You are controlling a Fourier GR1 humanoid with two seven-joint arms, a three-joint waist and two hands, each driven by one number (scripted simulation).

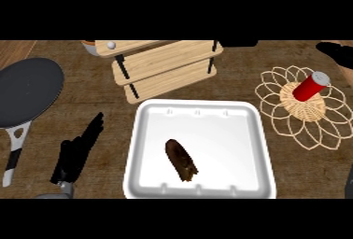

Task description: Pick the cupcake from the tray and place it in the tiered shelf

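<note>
Left hand beside white tray, fingers straight, holding nothing; right hand partly in view at the upper right edge
Cupcake lies tipped; likely light, crumbly; take it across the sides; tiered shelf beyond

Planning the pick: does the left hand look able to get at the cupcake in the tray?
Probably yes. The left hand rests open just outside the tray, and the cupcake lies alone inside with nothing over it.

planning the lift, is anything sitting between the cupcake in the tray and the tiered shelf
Nothing visible does. The cupcake lies alone in the white tray, and the wooden tiered shelf stands just beyond the tray's far rim. The red can on its woven trivet sits off to the right.
</note>
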